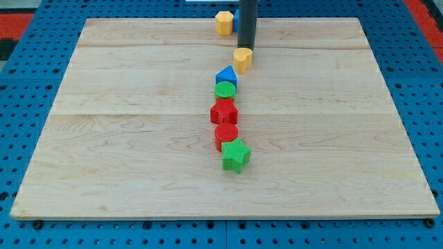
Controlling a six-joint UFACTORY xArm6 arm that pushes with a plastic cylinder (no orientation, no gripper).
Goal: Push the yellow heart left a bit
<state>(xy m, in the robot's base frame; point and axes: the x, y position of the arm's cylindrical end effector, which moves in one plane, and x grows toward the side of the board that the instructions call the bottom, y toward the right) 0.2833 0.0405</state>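
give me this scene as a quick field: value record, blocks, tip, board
board: wooden board on blue pegboard
tip: my tip at the upper right edge of the yellow heart
top edge: yellow hexagon block, a blue block mostly hidden behind the rod
column going down: blue block, green round block, red star, red round block, green star

Only a straight rod was seen of the arm: dark grey, near black, smooth and cylindrical. A faint paler sheen was noted along one side. My tip (248, 50) was blunt. No markings were made out.
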